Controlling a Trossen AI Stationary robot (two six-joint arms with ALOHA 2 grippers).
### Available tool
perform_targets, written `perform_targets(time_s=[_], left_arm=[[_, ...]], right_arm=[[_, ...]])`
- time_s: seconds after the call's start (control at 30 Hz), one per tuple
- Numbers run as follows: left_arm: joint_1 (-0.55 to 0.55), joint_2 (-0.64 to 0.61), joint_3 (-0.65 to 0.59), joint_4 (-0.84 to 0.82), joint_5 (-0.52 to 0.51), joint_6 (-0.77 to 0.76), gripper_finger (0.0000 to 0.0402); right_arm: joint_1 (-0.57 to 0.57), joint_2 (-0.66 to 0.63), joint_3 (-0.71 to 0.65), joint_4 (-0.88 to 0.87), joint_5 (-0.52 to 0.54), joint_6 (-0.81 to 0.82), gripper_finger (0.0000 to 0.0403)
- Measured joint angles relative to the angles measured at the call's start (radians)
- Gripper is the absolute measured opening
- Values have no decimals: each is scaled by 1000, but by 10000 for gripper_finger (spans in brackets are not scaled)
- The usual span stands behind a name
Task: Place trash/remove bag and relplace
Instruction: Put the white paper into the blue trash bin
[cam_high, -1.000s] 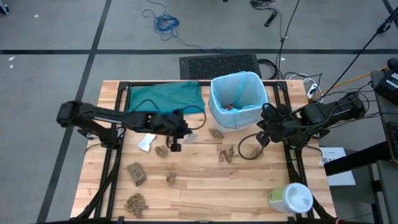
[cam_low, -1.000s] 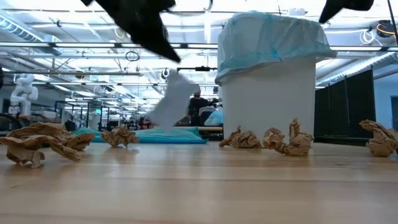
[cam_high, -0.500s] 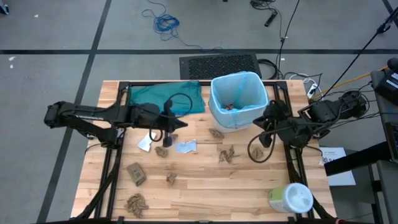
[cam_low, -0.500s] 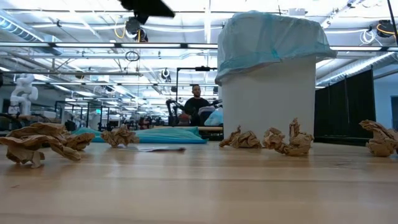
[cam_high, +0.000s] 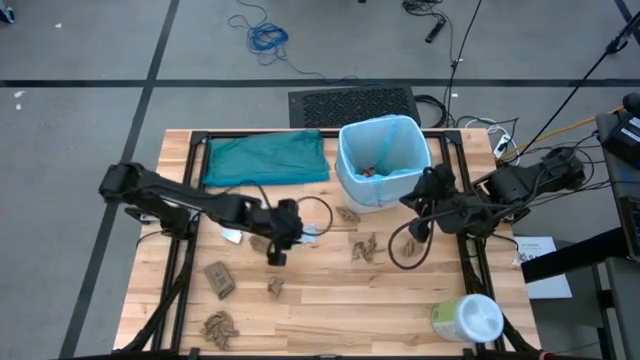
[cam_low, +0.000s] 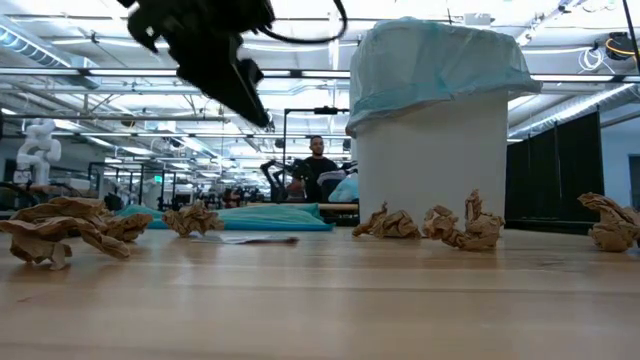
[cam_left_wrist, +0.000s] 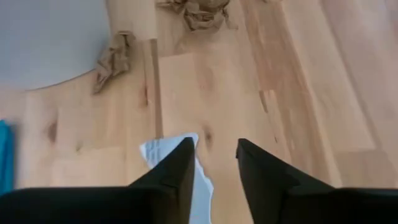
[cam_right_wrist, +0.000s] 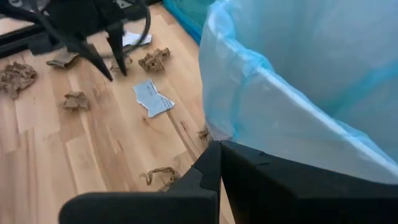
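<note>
On your left, the teal bag (cam_high: 266, 159) lies flat at the far side of the table (cam_high: 330, 310), and brown paper wads (cam_high: 219, 279) are scattered over the near left part. A white scrap (cam_high: 233, 235) just beside the left arm is partly hidden under it in the high view.

The left gripper (cam_high: 276, 254) hangs above the middle of the table, fingers apart with a narrow gap and nothing between them. In its wrist view a second white scrap (cam_left_wrist: 180, 163) lies on the wood right below the fingertips (cam_left_wrist: 186, 149), partly covered by them, so you cannot tell whether they touch it. In the low view the gripper (cam_low: 248, 104) is well clear of the tabletop, and the flat scrap (cam_low: 243, 238) is only a thin sliver there.

Further right, the white bin (cam_low: 430, 160) stands near the far edge with the light-blue liner (cam_high: 381, 150) folded over its rim. You can see something reddish and brown at the bottom, too small to make out. More wads (cam_high: 364, 247) lie in front of the bin.

The right gripper (cam_high: 418, 228) waits just to the right of the bin, fingers pressed together and empty; a loop of black cable (cam_high: 405, 245) hangs under it. A white-and-green tub (cam_high: 467, 318) sits at the near right corner.
</note>
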Motion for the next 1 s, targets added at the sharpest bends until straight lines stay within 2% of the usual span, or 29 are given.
perform_targets(time_s=[0.23,0.37,0.67,1.0], left_arm=[[-28,134,0,56,-153,-36,157],[-28,187,0,82,-157,-98,162],[-32,268,0,157,-178,-106,163],[-5,352,0,199,-183,-184,163]], right_arm=[[-1,25,0,0,0,-19,0],[-1,31,0,1,0,-25,0],[-1,30,0,15,4,-37,0],[-1,30,0,19,7,-42,0]])
